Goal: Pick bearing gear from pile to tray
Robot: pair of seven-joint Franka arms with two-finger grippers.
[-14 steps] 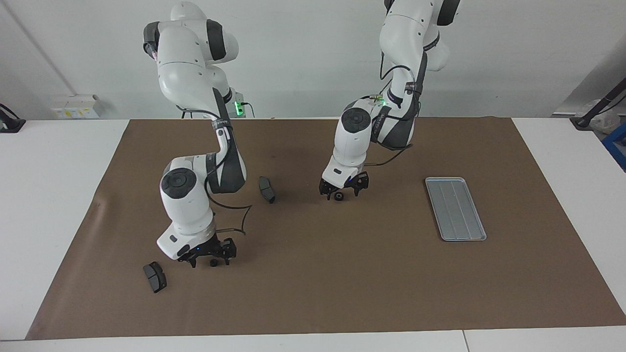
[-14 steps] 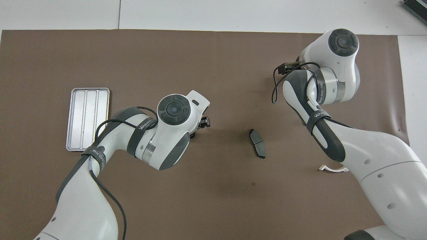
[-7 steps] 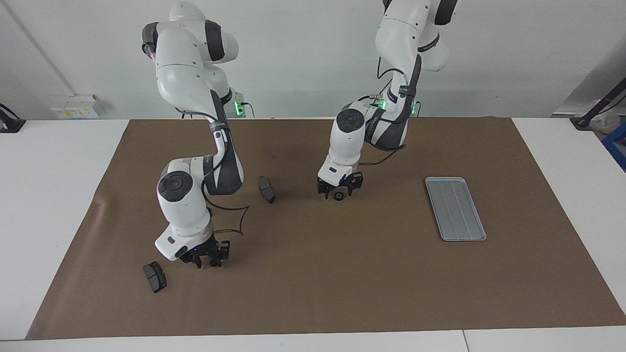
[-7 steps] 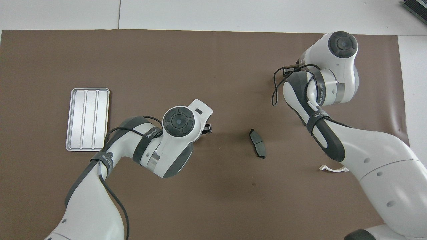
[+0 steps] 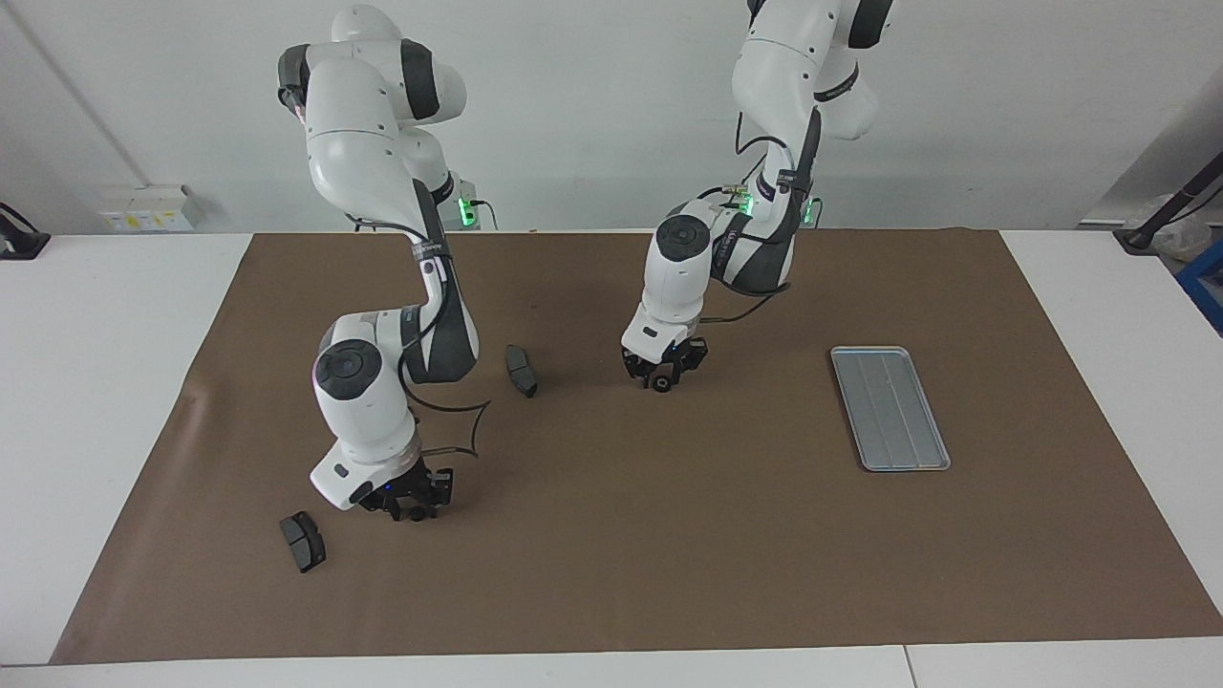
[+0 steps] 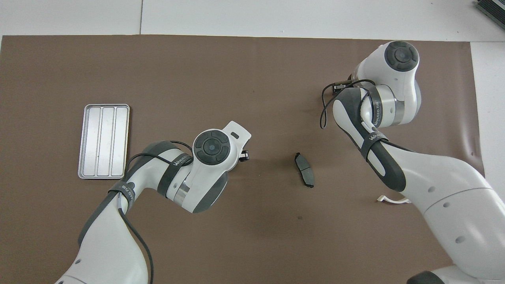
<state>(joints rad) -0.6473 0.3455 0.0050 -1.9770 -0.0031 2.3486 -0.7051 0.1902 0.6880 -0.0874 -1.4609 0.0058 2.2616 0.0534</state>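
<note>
Step in hand: both arms grasping at once. Left gripper (image 5: 661, 378) down on mat (image 5: 669, 573), jaws drawn narrow round a small black gear (image 5: 660, 384), w/ tray (image 5: 890, 408) well apart toward left arm's end. Right gripper (image 5: 413, 506), much farther from tray, jaws likewise pinched in on 2nd gear (image 5: 418, 514).

Next, prob.: lift clear, check the grip holds, carry over tray, lower, release.

Count: 2 gears, 2 dark pads (image 5: 522, 370) (image 5: 302, 541), 1 white half-ring (image 6: 390, 199), 1 tray, empty so far.

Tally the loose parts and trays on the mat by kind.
Dark grey curved pads: 2
Small black round pieces: 2
White half-ring: 1
Metal tray: 1
Total: 6
</note>
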